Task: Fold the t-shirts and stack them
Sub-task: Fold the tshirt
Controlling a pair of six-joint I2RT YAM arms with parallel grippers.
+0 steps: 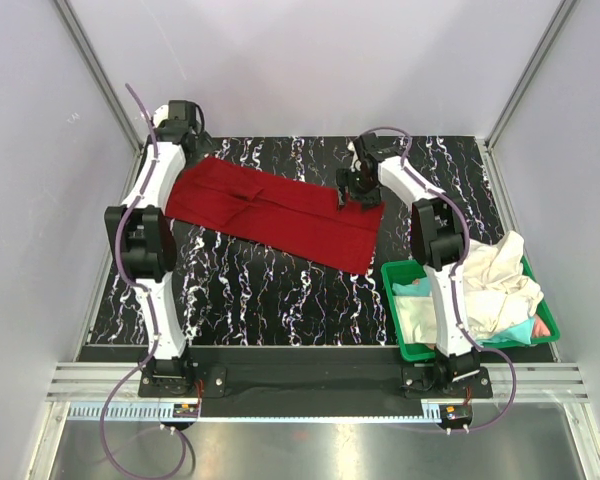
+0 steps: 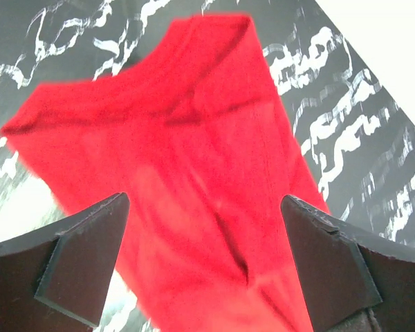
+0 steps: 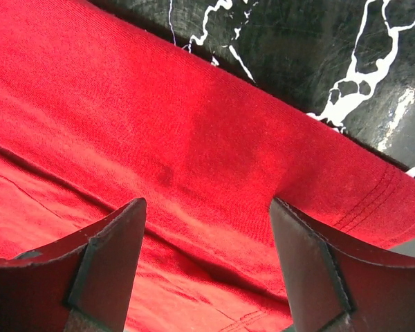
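A deep red t-shirt (image 1: 280,213) lies folded into a long strip, slanting across the black marbled table from back left to the right. My left gripper (image 1: 185,142) hovers over its back-left end, open, with only red cloth (image 2: 194,173) below the gap (image 2: 204,199) and nothing held. My right gripper (image 1: 358,190) is low over the strip's far right end, near its back edge. It is open (image 3: 207,202), and its fingers (image 3: 301,256) stand just above or on the red cloth (image 3: 159,124). Cream-white shirts (image 1: 490,280), a teal one (image 1: 415,286) and a pinkish one (image 1: 542,326) lie crumpled in the bin.
The green plastic bin (image 1: 392,300) stands at the front right, beside the right arm's base. Pale walls and metal frame posts enclose the table (image 1: 260,295) on three sides.
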